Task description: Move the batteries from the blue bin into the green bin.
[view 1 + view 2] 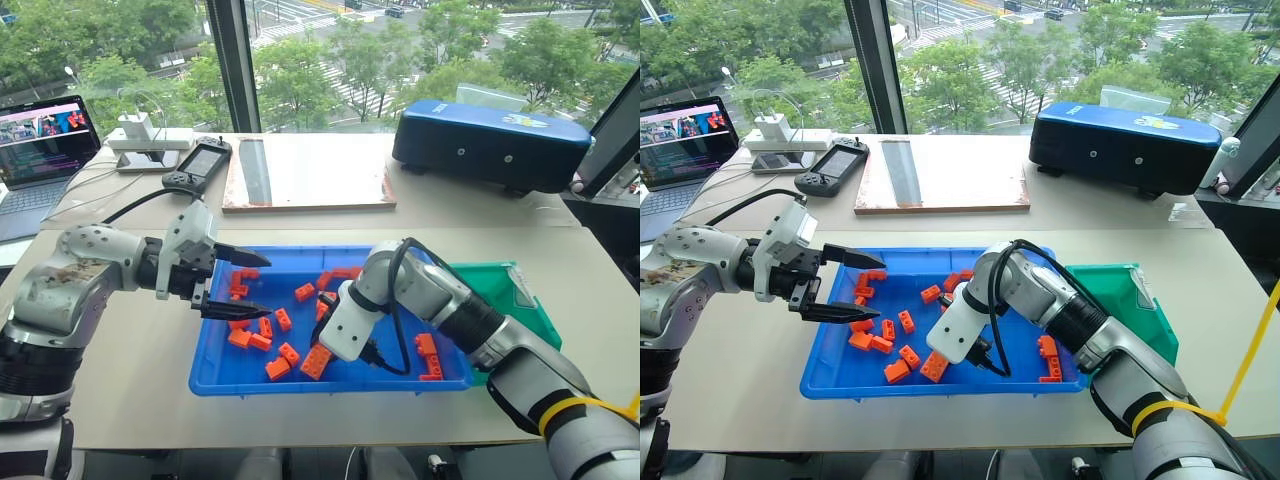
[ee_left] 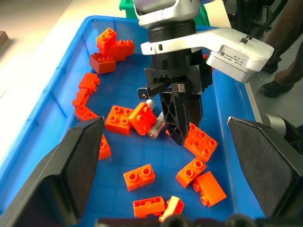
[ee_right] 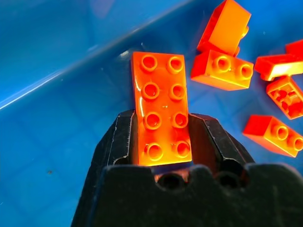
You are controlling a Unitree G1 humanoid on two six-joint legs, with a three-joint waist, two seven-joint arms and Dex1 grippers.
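The right gripper [image 2: 177, 120] reaches steeply down into the middle of the blue bin [image 1: 215, 372], and its two black fingers [image 3: 116, 142] sit either side of a long orange eight-stud brick [image 3: 162, 120], apparently closing on it; from the frames I cannot tell whether the brick is truly clamped or merely lying between them. That looks like the wrong catch, since a battery [image 2: 156, 126], a small silver-white cylinder, lies on the bin floor just beside those fingers, half tucked against another orange brick [image 2: 142, 117]; the crowding of loose bricks around it probably explains why the fingers straddle a brick instead. The left gripper [image 1: 228, 283] hovers over the bin's left end with its jaws spread wide and nothing in them, likely parked there to keep clear. The green bin [image 1: 500, 285] stands touching the blue bin's right side, behind the right forearm, placed for a short carry once a battery is picked.
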